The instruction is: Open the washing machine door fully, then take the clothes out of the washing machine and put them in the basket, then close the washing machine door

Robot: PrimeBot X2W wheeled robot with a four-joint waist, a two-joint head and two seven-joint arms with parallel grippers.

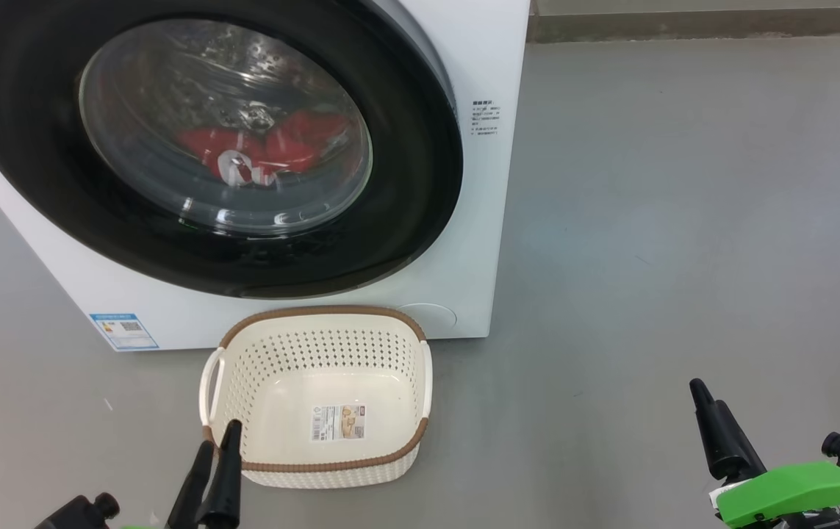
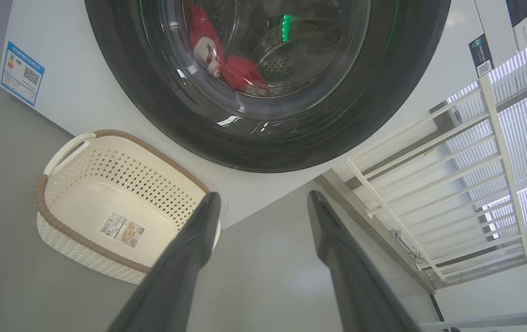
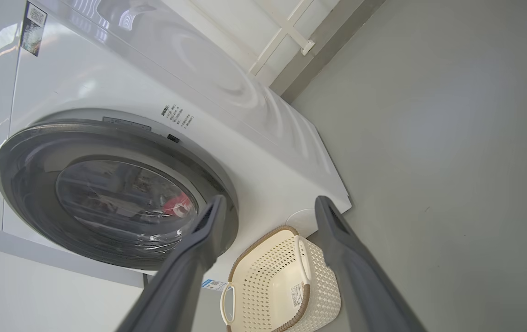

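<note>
Washing machine door (image 1: pixel 45 162), upper left, stands shut, clothes (image 1: pixel 295 147) inside, basket (image 1: pixel 317 353) empty: all steps await us; left gripper (image 2: pixel 263 197) and right gripper (image 3: pixel 270 200) gape empty.

Red clothes (image 1: pixel 295 147) lie behind the washing machine door (image 1: pixel 37 147); the cream basket (image 1: pixel 320 351) stands upright below.

We look down on a smooth grey floor (image 1: pixel 647 220), matte, with a few faint scuffs. The washing machine (image 1: pixel 478 73) stands directly on it, its white base flat against the grey. Just in front of the machine, close to its lower front panel, the basket (image 1: pixel 331 476) sits upright on the floor. Its far rim is very near the machine's front, though we cannot tell whether they touch. To the right of the machine the floor runs back to a dull skirting strip (image 1: pixel 684 26).
</note>
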